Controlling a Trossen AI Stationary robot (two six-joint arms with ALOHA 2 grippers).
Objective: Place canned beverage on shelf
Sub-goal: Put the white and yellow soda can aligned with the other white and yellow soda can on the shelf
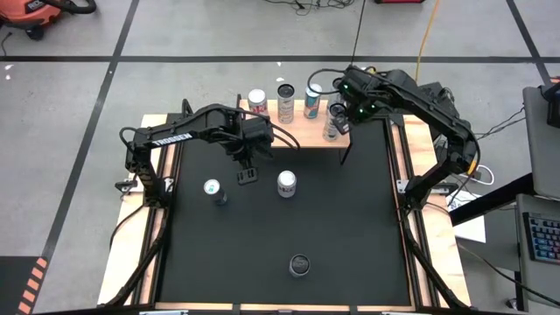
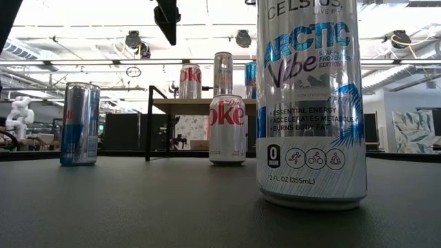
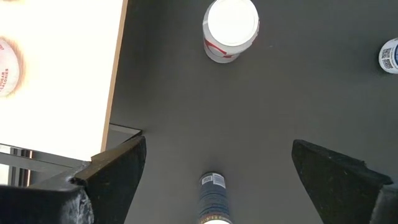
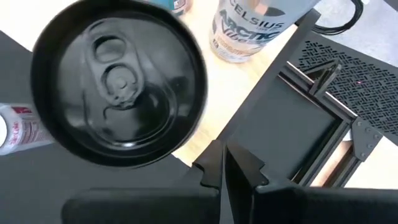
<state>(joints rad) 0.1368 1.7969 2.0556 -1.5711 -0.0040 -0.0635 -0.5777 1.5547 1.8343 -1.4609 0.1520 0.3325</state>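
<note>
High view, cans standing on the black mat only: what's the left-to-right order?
Small blue-and-silver can with a pale lid → white-and-red Diet Coke can with a silver lid → dark-topped Celsius can nearest the front edge.

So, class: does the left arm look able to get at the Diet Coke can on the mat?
Probably yes: the left gripper hangs open over the black mat, the upright Diet Coke can stands just beside it, nothing between. The right gripper is away at the shelf.
</note>
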